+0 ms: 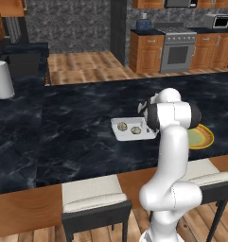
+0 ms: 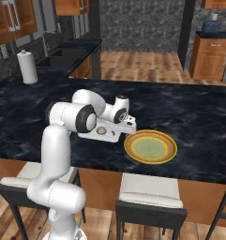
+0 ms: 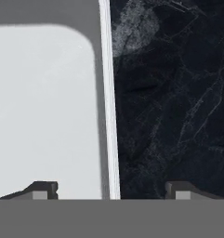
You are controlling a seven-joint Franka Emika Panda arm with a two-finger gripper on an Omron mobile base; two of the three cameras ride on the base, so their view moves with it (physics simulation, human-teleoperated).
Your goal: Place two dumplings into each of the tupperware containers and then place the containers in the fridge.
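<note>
One tray [image 1: 134, 129] on the bench [image 1: 77, 123] holds two dumplings [image 1: 122, 126] — that part looks done — and the tool [image 3: 111, 189], jaws wide and gripping nothing, straddles its rim, so carrying trays to the fridge seems left.

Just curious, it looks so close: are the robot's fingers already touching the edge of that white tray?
Apart. In the hand view the fingers stand one on each side of the tray's rim, with clear space between each finger and the rim; the gripper is open.
</note>
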